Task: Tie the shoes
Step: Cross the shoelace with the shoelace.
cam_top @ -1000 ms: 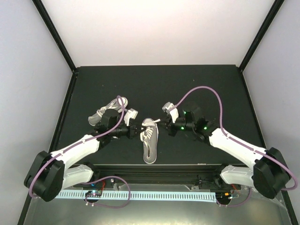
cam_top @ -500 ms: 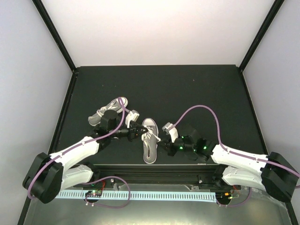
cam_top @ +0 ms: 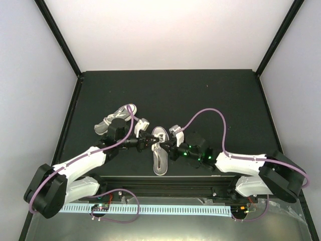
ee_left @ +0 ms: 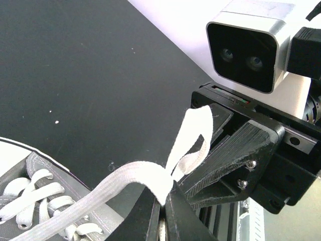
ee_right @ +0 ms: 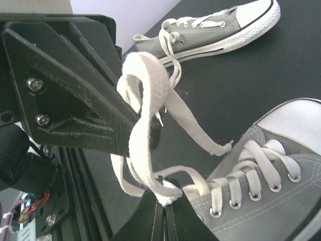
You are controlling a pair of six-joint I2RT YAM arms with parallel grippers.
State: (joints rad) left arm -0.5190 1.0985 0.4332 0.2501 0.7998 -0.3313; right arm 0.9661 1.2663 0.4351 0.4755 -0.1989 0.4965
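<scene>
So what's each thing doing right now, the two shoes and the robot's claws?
Middle shoe: untied, sitting on its sole.
Laces: held up off the middle shoe.
Other shoe: untied, nothing touching it.
Left gripper: shut on the laces.
Right gripper: shut on the laces.

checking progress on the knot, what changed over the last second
The right gripper swung in from the right and towards the near edge, closing up to the left gripper, which edged slightly right over the centre shoe. Both pinch the white lace. The centre shoe and the second shoe at back left stayed put.
</scene>
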